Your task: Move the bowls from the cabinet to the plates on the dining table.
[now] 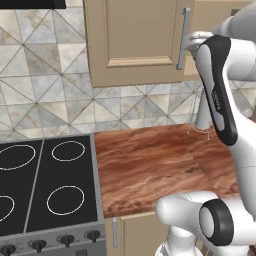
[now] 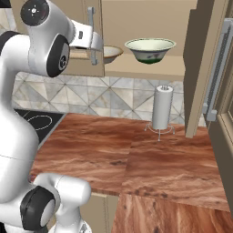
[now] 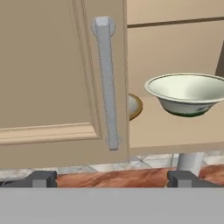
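Observation:
The cabinet (image 2: 150,18) stands open. On its shelf sits the pale green-white bowl (image 2: 150,49) (image 3: 188,93). Left of it, the cream bowl with a tan rim (image 2: 112,53) (image 3: 135,106) is mostly hidden behind the left door (image 3: 48,74). My gripper (image 2: 97,44) (image 1: 193,41) (image 3: 111,179) is open and empty. It hovers at shelf height just in front of the left door's silver handle (image 3: 106,83), short of both bowls. The plates and the dining table are out of view.
A paper towel roll (image 2: 161,108) (image 1: 202,117) stands on the wood counter (image 2: 113,150) below the cabinet. A black stove (image 1: 45,185) is at the left. The right cabinet door (image 2: 200,68) hangs open toward me.

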Motion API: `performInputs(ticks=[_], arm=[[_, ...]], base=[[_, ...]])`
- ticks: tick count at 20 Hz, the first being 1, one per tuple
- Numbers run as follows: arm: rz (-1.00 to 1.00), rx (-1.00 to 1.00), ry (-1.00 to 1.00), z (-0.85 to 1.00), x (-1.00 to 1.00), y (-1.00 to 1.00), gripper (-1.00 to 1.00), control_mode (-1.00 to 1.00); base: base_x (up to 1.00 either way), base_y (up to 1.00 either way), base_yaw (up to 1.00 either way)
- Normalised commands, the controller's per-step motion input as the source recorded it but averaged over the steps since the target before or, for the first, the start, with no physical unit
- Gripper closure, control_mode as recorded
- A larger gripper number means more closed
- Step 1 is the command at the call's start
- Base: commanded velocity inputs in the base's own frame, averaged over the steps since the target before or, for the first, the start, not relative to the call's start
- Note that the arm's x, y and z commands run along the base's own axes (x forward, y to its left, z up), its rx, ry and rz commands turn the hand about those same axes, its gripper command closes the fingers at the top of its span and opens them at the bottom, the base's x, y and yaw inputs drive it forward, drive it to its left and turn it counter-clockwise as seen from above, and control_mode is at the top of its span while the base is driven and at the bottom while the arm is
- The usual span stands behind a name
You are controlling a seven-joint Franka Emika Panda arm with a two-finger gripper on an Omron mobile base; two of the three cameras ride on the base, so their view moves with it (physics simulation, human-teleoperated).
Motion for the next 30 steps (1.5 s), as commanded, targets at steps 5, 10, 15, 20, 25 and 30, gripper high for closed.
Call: performInputs(ticks=[5,10,15,20,25,30], arm=[[0.02,0.0,0.03,0.0,0.45,0.11,-1.0,-1.0],[0.0,-0.02,0.0,0.0,0.39,0.12,-1.0,-1.0],[0.0,-0.05,0.0,0.0,0.36,0.06,-1.0,-1.0],[0.0,-0.03,0.0,0.0,0.37,0.0,-1.0,-1.0],[0.01,0.01,0.0,0.0,0.31,-0.1,-1.0,-1.0],[0.02,0.04,0.0,0.0,0.3,-0.08,-1.0,-1.0]], base=[[0.0,0.0,0.0],[0.0,0.0,0.0],[0.0,0.0,0.0],[0.0,0.0,0.0],[0.0,0.0,0.0],[0.0,0.0,0.0]])
